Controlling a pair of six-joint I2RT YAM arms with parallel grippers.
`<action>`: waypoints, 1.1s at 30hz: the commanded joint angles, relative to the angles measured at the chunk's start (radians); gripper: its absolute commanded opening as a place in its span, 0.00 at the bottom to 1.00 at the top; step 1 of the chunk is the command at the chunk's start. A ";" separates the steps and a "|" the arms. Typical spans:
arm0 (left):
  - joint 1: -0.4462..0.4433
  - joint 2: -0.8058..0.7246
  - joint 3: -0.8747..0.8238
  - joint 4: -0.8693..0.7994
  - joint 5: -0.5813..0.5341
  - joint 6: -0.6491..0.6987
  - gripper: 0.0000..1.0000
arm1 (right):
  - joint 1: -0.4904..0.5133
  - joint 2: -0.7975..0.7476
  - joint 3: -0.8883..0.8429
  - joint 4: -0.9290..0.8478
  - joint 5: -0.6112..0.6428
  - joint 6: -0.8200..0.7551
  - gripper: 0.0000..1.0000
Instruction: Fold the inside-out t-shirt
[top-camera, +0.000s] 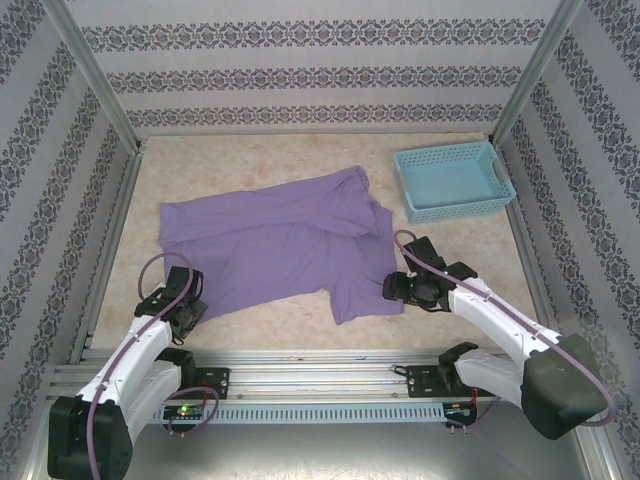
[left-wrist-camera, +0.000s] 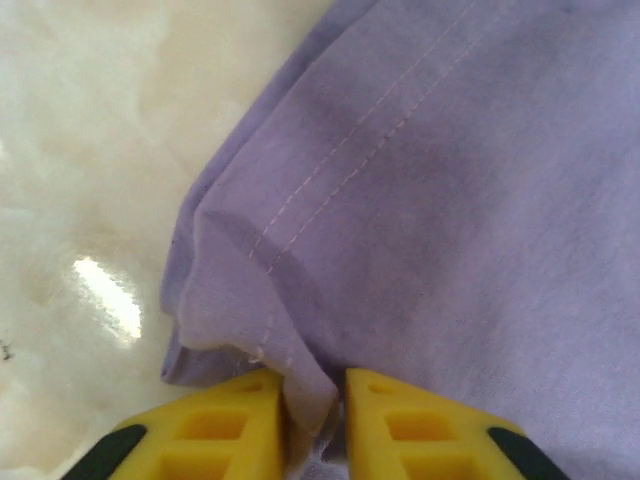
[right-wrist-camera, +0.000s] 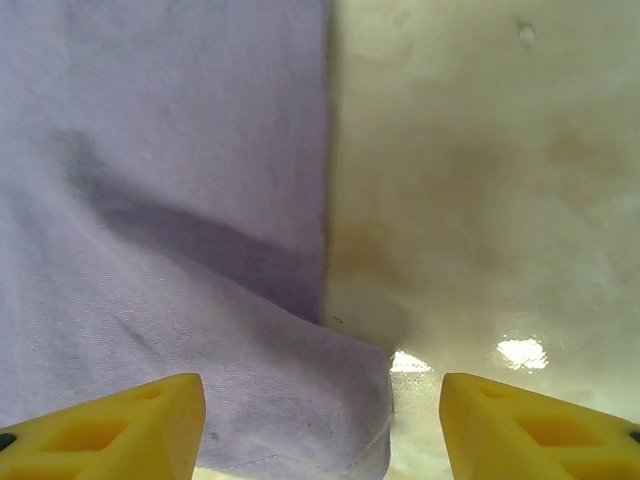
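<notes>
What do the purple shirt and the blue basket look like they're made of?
The t-shirt looks like soft matte knit, probably cotton: it creases and shows a double-stitched hem. The basket looks like rigid moulded plastic, going by its lattice walls.

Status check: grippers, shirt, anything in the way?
Left gripper shut on t-shirt hem. Right gripper open, straddling its near corner. Shirt partly folded, far side turned in. Basket far right, apart.

Left gripper pinches the inside-out t-shirt at its near-left corner; right gripper hovers, jaws wide, over its near-right corner.
</notes>
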 joint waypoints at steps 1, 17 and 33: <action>-0.003 -0.006 -0.014 0.060 0.006 0.000 0.17 | 0.028 0.053 -0.012 0.037 0.000 0.032 0.63; -0.005 -0.089 0.052 -0.063 0.051 0.037 0.00 | 0.133 -0.056 0.065 -0.179 0.250 0.070 0.00; 0.062 0.058 0.305 0.043 0.025 0.078 0.00 | -0.002 0.044 0.433 -0.173 0.130 -0.060 0.00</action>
